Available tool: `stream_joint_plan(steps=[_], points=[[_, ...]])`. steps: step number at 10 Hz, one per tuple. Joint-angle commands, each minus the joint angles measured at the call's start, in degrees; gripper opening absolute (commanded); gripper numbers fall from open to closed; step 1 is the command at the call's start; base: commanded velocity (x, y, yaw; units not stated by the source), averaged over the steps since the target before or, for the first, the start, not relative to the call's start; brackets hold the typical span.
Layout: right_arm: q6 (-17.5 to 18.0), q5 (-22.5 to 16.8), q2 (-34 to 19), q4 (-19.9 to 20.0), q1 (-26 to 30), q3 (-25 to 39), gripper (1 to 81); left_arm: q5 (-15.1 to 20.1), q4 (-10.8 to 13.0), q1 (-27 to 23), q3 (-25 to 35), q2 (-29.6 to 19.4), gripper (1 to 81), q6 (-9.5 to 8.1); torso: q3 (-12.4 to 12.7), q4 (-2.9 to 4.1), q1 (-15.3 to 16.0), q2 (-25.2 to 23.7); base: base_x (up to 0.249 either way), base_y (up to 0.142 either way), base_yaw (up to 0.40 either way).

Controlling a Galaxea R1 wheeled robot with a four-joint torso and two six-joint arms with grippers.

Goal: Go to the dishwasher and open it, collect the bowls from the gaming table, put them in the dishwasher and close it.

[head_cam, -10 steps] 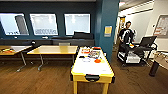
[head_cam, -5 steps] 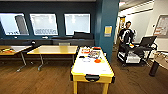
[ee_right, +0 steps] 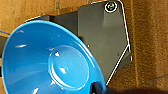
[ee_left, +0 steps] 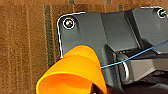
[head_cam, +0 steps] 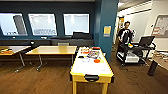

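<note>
The gaming table [head_cam: 91, 68], white-topped with a yellow frame and a black end slot, stands straight ahead in the head view. A small orange bowl [head_cam: 97, 60] sits on its top near colourful flat boxes [head_cam: 93, 53] at the far end. In the left wrist view my left gripper [ee_left: 96, 88] is shut on the rim of an orange bowl [ee_left: 75, 70], which hangs over the wooden floor. In the right wrist view my right gripper [ee_right: 97, 88] is shut on the rim of a blue bowl [ee_right: 47, 62], also above the floor.
Wood-topped tables [head_cam: 51, 50] stand to the left under the windows. A teal pillar [head_cam: 106, 25] rises behind the gaming table. A person [head_cam: 125, 32] stands by a black cart [head_cam: 136, 51] on the right, and another table edge [head_cam: 161, 58] is at far right.
The whole head view has shifted slightly sideways, and the gaming table looks about the same size. Nothing on the table has moved.
</note>
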Motion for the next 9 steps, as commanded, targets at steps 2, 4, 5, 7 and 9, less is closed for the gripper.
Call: stream_joint_plan(steps=[2,4,5,7,9], points=[[-0.20,-2.62,-0.29,-0.61,1.90,0.13,1.0,3.16,-0.06,-3.03,-0.49,-0.24,1.0,0.02,0.00,0.00,0.02,0.00,0.000,0.000,-0.394],[-0.20,-2.71,-0.29,-0.61,1.90,0.22,1.0,2.36,-0.49,-3.03,-0.49,-0.50,1.0,-0.51,0.00,0.00,0.05,0.00,0.000,0.000,-0.394],[-0.20,-2.71,-0.29,-0.61,1.82,0.13,1.0,2.37,-0.23,-3.03,-0.49,-0.41,1.0,-0.59,0.00,0.00,0.05,0.00,0.000,0.000,-0.395],[-0.20,-2.71,-0.29,-0.61,1.90,0.22,1.0,2.81,-0.07,-3.29,-0.49,-0.32,1.0,-0.59,0.00,0.00,0.05,0.00,0.000,0.000,-0.395],[-0.20,-2.71,-0.29,-0.61,1.82,-0.05,1.0,2.46,0.21,-3.12,-0.49,-0.32,1.0,-0.24,0.00,0.00,0.05,0.00,0.000,0.000,-0.395]])
